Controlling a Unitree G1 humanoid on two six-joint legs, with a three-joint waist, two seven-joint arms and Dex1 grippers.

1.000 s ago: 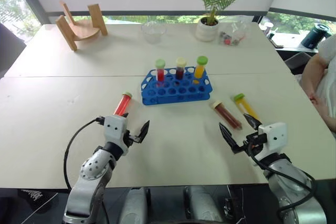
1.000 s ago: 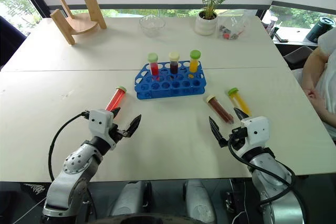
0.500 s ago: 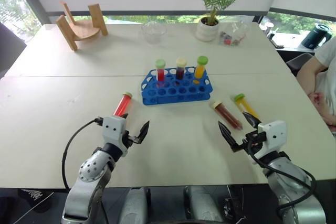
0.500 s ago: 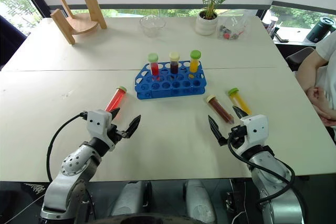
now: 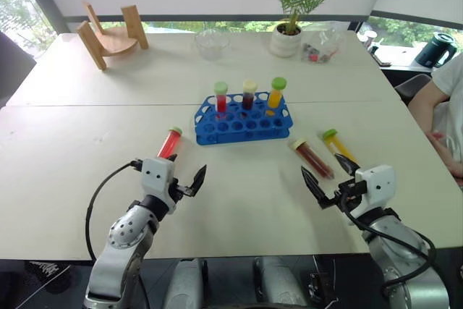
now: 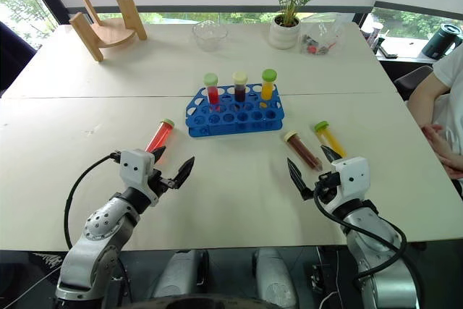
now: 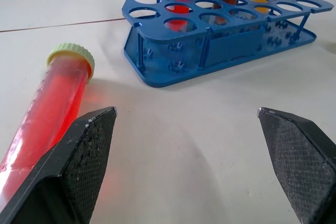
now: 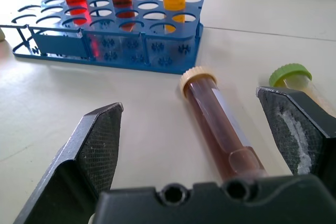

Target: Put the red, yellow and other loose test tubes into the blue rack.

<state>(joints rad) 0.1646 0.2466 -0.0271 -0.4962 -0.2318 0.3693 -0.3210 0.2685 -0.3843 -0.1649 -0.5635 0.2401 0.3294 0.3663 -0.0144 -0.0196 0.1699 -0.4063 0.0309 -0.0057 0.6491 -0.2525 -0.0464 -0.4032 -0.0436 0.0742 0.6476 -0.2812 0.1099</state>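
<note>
Left eye view: both grippers, left point(image 5: 185, 176) and right point(image 5: 329, 176), stand open and empty, so three tubes lie on the surface near the rack point(image 5: 243, 122): red point(image 5: 168, 143) left, brown point(image 5: 312, 158) and yellow point(image 5: 337, 145) right.

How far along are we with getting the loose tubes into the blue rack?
Done: three tubes already stand upright in the blue rack. In hand: nothing; the left gripper and right gripper are open. Left: the red tube by the left gripper, and the dark red-brown tube and yellow tube by the right gripper, all lying on the table.
</note>
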